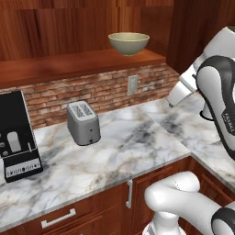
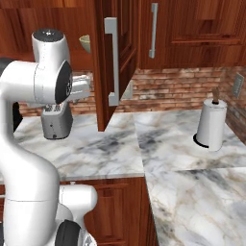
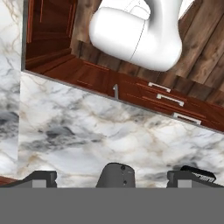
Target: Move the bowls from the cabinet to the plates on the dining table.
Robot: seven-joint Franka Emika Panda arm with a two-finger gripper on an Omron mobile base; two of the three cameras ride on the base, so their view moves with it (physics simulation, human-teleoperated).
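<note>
Left to right in the left base view: a black coffee machine (image 1: 17, 135) stands at the far left of the marble bench (image 1: 133, 151), a grey toaster (image 1: 83, 123) stands near it, and above both, on the open cabinet shelf (image 1: 78, 64), sits the tan-beige bowl (image 1: 129, 43), upright, near the shelf's right end. The arm rises at the right edge.

The pincer (image 3: 113, 177) is spread wide, nothing between its fingertips (image 3: 40, 177), and points down at the bench.

Governing relation: the bowl lies well above the pincer and toward the wall. The next move likely calls for raising and re-aiming the hand at the shelf. The bowl is round, so no long axis constrains the approach.

The right base view adds the swung-open cabinet door (image 2: 113, 62) with its bar handle, hiding all but a sliver of the bowl, plus a paper-towel roll (image 2: 211, 124) at far right. A second bowl cannot be confirmed.
</note>
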